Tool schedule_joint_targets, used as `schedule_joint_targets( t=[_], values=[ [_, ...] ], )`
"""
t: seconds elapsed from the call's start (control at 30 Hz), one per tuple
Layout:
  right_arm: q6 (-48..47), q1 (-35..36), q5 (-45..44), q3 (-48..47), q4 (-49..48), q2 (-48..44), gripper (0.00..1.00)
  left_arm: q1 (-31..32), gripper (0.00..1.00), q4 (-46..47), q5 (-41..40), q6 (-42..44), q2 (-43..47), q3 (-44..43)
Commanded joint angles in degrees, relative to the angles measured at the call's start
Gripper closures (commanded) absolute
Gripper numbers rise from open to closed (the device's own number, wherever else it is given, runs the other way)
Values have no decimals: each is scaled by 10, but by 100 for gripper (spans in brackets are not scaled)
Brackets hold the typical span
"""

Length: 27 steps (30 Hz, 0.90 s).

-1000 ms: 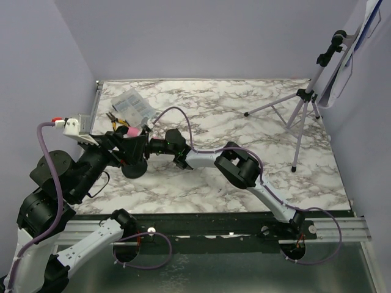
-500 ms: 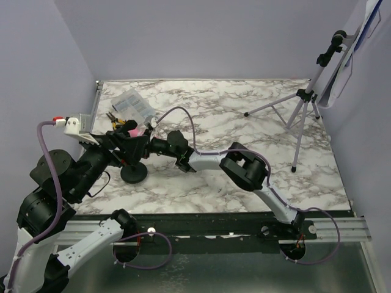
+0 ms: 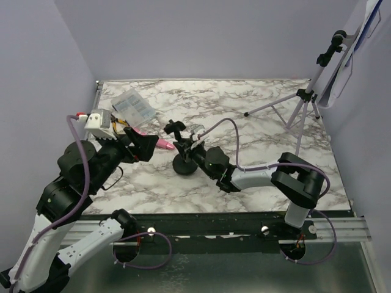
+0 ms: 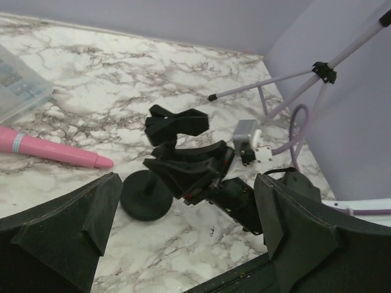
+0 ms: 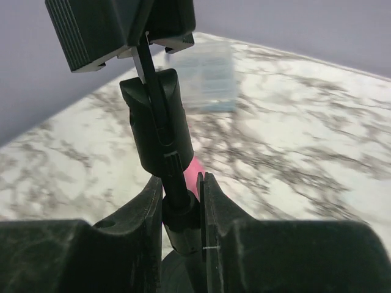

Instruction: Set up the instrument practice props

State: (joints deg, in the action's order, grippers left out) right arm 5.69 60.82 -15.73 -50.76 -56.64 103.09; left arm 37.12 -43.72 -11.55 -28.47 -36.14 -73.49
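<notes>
The small black mic stand stands upright on its round base (image 3: pixel 183 165), its clip (image 3: pixel 175 128) at the top. My right gripper (image 3: pixel 189 151) is shut on the stand's thin post (image 5: pixel 181 210), just below the clip. The pink microphone (image 3: pixel 162 144) lies flat on the marble, left of the stand and apart from it. My left gripper (image 3: pixel 139 147) is open and empty, left of the microphone; the left wrist view has the stand (image 4: pixel 145 195) beyond its wide fingers (image 4: pixel 67 235). The lavender music stand (image 3: pixel 303 102) stands at the far right with sheet music (image 3: pixel 368 21) on it.
A clear compartment box (image 3: pixel 133 108) sits at the back left, with orange-handled pliers (image 3: pixel 120 126) beside it. The music stand's tripod legs (image 3: pixel 269 107) spread over the back right of the marble table (image 3: pixel 256 140). Lavender walls close in on the left, back and right.
My right arm has slid the mic stand to the right, away from the left gripper. The left arm has moved only a little, and the pink microphone now shows lying on the table.
</notes>
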Motion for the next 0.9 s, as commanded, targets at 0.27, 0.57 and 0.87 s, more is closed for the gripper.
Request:
schedule_joint_targets(
  t=[0.27, 0.57, 0.87],
  values=[
    [-161, -12, -141, 157, -271, -19, 100, -2, 1, 73, -1, -87, -106, 152],
    [-109, -17, -144, 161, -190, -51, 71, -118, 1, 128, -10, -158, -207, 177],
    [-1, -21, -110, 122, 47, -107, 27, -297, 1, 150, -15, -324, -373, 168]
  ],
)
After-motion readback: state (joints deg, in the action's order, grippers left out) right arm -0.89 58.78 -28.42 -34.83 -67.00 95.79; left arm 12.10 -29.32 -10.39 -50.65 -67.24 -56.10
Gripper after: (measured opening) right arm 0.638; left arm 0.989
